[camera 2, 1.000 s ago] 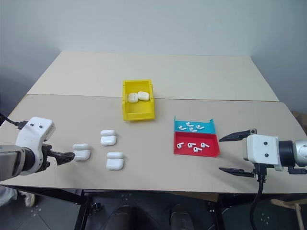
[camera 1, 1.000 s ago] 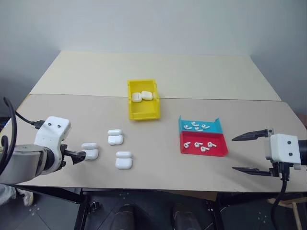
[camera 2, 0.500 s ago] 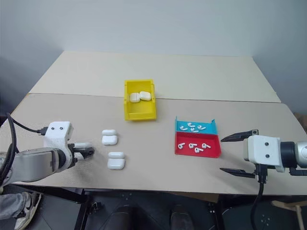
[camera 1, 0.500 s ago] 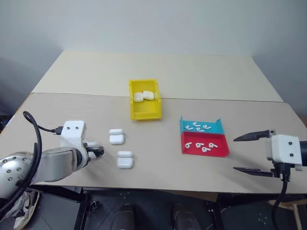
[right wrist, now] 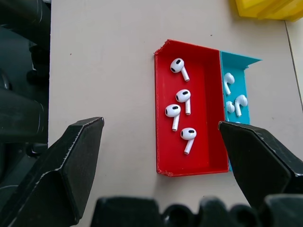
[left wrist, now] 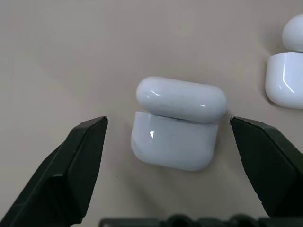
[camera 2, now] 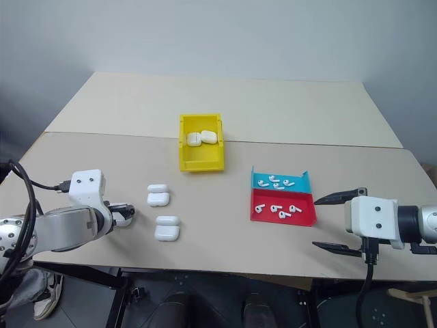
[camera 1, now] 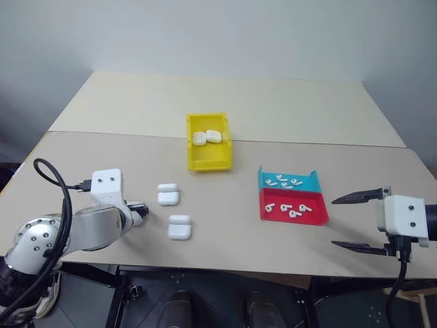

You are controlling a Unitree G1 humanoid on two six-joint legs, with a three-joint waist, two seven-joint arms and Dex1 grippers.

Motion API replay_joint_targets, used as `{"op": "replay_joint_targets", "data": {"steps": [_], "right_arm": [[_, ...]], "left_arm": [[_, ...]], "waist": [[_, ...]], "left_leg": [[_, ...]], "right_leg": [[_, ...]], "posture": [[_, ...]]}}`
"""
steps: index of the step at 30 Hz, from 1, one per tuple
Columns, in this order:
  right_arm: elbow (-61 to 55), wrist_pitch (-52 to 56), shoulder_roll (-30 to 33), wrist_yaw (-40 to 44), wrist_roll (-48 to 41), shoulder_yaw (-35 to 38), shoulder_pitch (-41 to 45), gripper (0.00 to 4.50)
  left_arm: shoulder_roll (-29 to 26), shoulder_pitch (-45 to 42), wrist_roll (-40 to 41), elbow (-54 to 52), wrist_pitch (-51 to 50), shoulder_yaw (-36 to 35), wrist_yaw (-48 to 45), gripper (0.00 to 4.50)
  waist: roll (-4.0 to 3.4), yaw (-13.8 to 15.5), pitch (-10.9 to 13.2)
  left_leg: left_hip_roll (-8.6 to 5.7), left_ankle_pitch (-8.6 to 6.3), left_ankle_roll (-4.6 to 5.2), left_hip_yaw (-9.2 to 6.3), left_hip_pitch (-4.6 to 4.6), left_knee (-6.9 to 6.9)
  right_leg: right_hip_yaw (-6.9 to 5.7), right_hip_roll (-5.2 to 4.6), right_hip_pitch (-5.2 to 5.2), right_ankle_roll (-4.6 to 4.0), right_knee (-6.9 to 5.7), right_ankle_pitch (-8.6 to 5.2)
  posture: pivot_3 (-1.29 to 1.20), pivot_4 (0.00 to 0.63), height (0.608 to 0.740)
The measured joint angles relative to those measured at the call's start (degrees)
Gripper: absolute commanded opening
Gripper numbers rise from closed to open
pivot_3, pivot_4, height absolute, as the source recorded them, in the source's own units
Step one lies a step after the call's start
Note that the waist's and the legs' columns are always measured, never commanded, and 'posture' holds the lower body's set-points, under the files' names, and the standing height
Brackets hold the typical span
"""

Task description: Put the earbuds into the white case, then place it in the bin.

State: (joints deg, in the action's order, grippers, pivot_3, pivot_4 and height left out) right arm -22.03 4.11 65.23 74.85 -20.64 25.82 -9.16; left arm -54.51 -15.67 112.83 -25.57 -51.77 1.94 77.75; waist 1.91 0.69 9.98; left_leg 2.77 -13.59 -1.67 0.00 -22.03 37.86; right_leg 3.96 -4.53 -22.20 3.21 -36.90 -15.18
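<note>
From the head views, two closed cases (camera 1: 206,137) already lay in the yellow bin (camera 1: 207,161), while the earbuds (camera 1: 285,208) stayed in the teal-and-red tray (camera 1: 321,216) at right. In the left wrist view, the left tool (left wrist: 168,153) stood wide open astride a glossy white case (left wrist: 176,123), gripping nothing. The right wrist view showed the right tool (right wrist: 161,156) open, empty, to the right of the tray.

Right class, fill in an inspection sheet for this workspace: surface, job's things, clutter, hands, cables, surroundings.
Surface: beige table, two boards butted.
Job's things: yellow bin holding two cases; three white cases on the table, one between the left hand's fingers, untouched; earbuds in the red and teal tray.
Clutter: nothing seen.
Hands: left hand open; right hand open, empty.
Cables: black cable at left arm.
Surroundings: plain grey wall.
</note>
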Motion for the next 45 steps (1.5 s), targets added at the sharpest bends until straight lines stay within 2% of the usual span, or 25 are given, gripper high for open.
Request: {"op": "replay_joint_targets", "data": {"steps": [8,21,34,45], "right_arm": [[-0.1,0.03,0.0,-0.17,0.35,0.0,-0.13,4.49],[-1.49,1.26,-0.14,-1.3,0.34,0.01,-0.3,4.49],[-2.18,1.32,-0.32,-1.39,0.43,0.01,-0.53,4.49],[-2.2,1.32,-0.39,-1.55,0.9,0.02,-0.67,4.49]], "left_arm": [[2.33,-0.58,0.0,3.26,-3.8,-0.54,-0.47,4.5],[2.8,-3.76,-0.03,8.76,-10.16,-0.39,-4.83,4.5],[2.88,-0.08,-0.13,5.11,-7.95,-0.71,-4.59,4.5],[2.7,-1.66,0.05,6.62,-8.77,-0.08,-4.67,4.5]], "waist": [[0.0,-0.03,0.0],[0.01,-0.02,-0.01],[0.01,-0.12,-0.02],[0.01,-0.04,-0.02]], "left_leg": [[-0.01,0.0,-0.01,0.0,-0.01,0.0],[-0.02,0.01,-0.02,-0.02,-0.02,0.0],[-0.01,0.01,-0.03,-0.02,0.01,0.0],[-0.02,0.01,-0.03,-0.02,0.01,0.0]], "right_leg": [[0.0,0.0,-0.01,0.0,0.0,0.0],[-0.01,0.0,-0.01,0.0,0.02,0.0],[0.01,-0.01,0.01,0.0,0.02,0.0],[0.0,0.0,0.01,0.0,0.02,0.0]], "posture": [[0.0,0.15,0.74],[0.0,0.15,0.74],[0.0,0.15,0.74],[0.0,0.15,0.74]]}}
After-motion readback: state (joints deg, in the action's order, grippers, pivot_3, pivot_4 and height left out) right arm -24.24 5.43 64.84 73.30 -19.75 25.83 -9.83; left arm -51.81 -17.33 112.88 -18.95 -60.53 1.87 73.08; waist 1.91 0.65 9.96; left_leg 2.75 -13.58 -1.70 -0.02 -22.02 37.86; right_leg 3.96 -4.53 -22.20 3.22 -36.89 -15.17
